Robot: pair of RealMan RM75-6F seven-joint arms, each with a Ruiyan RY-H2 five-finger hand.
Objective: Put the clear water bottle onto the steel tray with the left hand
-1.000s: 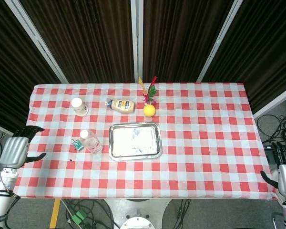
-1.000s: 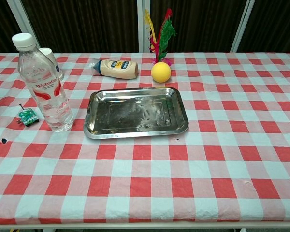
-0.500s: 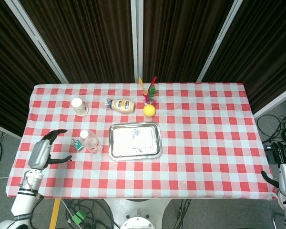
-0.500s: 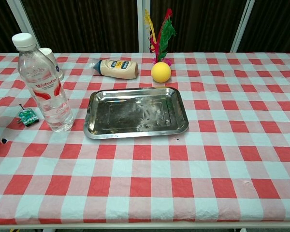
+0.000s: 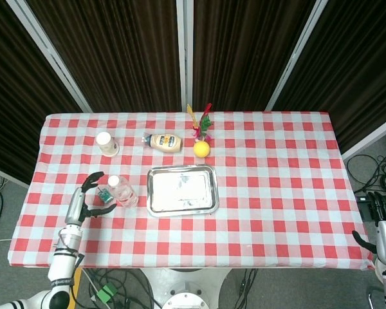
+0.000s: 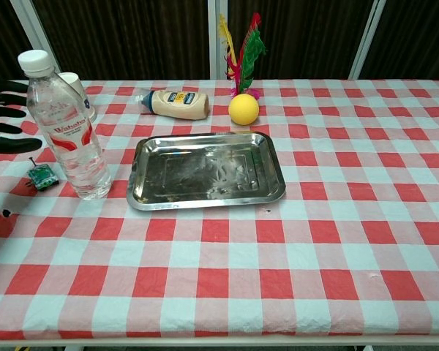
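The left hand (image 5: 83, 198) has advanced, fingers spread, beside the upright clear plastic water bottle (image 6: 67, 126); the rectangular steel tray (image 6: 205, 171) lies just right of the bottle.

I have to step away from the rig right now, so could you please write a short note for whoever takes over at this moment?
Left hand: open, fingers spread, just left of the clear water bottle, not yet touching it as far as the views show.
Right hand: open, holding nothing, off the table's right edge.
Bottle: upright on the checked cloth, cap on, left of the steel tray; a small green item lies by its base.
Tray: nothing on it.
Done: the left hand is in place beside the bottle.
Left: grip the bottle, lift it, carry it right and set it on the tray.
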